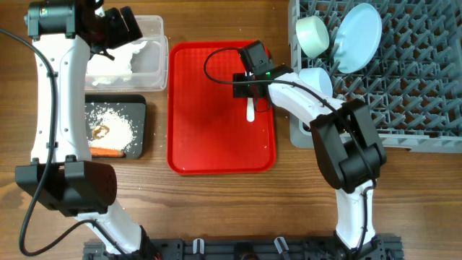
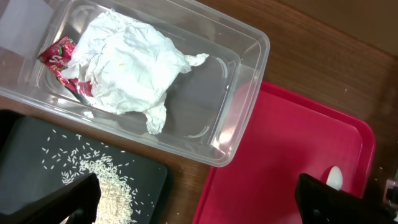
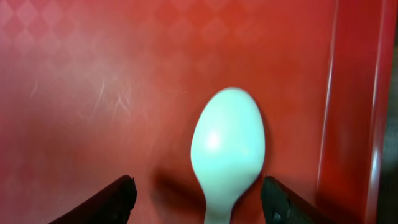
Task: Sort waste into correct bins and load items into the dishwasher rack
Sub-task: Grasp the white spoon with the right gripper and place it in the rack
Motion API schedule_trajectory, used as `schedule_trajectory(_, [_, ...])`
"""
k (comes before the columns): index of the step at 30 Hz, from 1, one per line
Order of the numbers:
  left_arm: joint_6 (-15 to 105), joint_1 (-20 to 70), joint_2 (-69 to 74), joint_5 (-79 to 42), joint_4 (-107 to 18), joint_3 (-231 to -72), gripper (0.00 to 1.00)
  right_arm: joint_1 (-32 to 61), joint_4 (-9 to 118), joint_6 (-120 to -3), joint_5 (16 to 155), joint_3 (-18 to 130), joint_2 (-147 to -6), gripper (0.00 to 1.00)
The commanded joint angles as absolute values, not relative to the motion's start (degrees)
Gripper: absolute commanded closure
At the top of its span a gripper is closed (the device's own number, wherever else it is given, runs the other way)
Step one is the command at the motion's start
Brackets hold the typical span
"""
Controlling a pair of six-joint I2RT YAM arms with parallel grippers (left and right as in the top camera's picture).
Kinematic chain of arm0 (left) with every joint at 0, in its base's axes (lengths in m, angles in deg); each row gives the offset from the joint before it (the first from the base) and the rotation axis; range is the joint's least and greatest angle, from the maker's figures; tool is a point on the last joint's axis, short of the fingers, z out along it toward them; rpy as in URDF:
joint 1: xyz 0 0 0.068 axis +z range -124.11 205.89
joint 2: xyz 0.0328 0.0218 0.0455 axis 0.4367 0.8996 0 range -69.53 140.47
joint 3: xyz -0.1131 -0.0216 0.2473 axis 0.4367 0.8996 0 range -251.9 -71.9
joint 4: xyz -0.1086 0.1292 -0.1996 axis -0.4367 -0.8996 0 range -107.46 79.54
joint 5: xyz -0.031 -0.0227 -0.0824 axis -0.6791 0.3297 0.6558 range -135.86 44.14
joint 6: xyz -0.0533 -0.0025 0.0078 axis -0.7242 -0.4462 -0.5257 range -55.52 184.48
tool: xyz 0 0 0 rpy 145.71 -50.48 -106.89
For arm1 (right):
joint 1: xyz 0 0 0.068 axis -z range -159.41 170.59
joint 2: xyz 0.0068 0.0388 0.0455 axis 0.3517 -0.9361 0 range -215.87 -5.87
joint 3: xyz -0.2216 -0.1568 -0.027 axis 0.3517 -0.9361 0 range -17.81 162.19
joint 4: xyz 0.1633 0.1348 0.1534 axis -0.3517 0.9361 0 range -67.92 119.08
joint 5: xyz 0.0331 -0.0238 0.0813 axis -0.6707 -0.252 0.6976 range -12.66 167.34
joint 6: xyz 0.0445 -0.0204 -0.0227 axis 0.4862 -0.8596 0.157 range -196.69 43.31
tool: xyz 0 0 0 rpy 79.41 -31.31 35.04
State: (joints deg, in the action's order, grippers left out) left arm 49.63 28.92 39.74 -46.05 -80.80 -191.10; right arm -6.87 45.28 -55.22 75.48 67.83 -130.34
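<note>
My right gripper (image 1: pixel 252 96) is open and hangs low over the white spoon (image 1: pixel 250 113) at the right side of the red tray (image 1: pixel 209 130). In the right wrist view the spoon (image 3: pixel 227 143) lies between the open fingers (image 3: pixel 202 208). My left gripper (image 1: pixel 119 30) is open and empty above the clear tub (image 1: pixel 153 58). The tub (image 2: pixel 242 93) holds crumpled tissue (image 2: pixel 124 62) and a red-and-white wrapper (image 2: pixel 57 55). The black tray (image 1: pixel 137 108) holds rice (image 1: pixel 115 123), a brown lump (image 1: pixel 99 131) and a carrot (image 1: pixel 107 152). The grey rack (image 1: pixel 404 87) holds the plate (image 1: pixel 359 37) and two bowls (image 1: pixel 312 35) (image 1: pixel 317 79). The yellow cup is out of view.
The rack's left wall (image 1: pixel 297 108) stands just right of the red tray. The left arm's white links (image 1: pixel 54 94) run along the table's left side, next to the black tray. In the left wrist view rice (image 2: pixel 106 186) lies on the black tray.
</note>
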Motion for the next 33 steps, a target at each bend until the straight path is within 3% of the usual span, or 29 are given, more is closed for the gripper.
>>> schedule_trajectory(1, [48.58, 28.79, 39.76, -46.81, -80.80, -191.49, 0.00, -6.98, 44.36, -54.08, 74.82, 67.07, -136.52, 0.36])
schedule_trajectory(3, [48.56, 28.79, 39.76, -46.81, -80.85, -191.49, 0.00, -6.98, 43.46, -54.13, 74.75, 67.07, -137.66, 0.46])
schedule_trajectory(5, [48.56, 28.79, 39.76, -46.81, -81.17, -191.49, 0.00, -6.98, 43.35, -54.19, 74.54, 67.07, -138.49, 0.65])
schedule_trajectory(7, [48.56, 28.79, 39.76, -46.81, -81.90, -191.49, 0.00, -6.92, 43.81, -54.23, 73.92, 67.07, -138.60, 0.78])
schedule_trajectory(11, [48.56, 28.79, 39.76, -46.79, -82.11, -191.49, 0.00, -6.70, 45.78, -54.28, 73.84, 67.09, -138.49, 0.96])
schedule_trajectory(16, [48.56, 28.79, 39.76, -46.81, -82.09, -191.49, 0.00, -6.55, 51.14, -57.75, 79.24, 67.48, -131.63, 0.96])
schedule_trajectory(19, [48.56, 28.79, 39.76, -46.81, -82.09, -191.49, 0.00, -5.50, 56.42, -62.15, 79.30, 67.48, -117.01, 0.96])
schedule_trajectory(20, [48.58, 28.79, 39.76, -46.81, -82.09, -191.49, 0.00, -3.40, 61.19, -65.49, 74.62, 67.46, -103.89, 0.96])
schedule_trajectory(23, [48.58, 28.79, 39.76, -46.81, -82.09, -191.49, 0.00, -0.32, 64.97, -67.74, 72.00, 67.46, -95.76, 0.96])
schedule_trajectory(33, [48.58, 28.79, 39.76, -46.81, -81.63, -191.49, 0.00, 20.82, 73.04, -72.73, 66.38, 66.85, -92.44, 0.96])
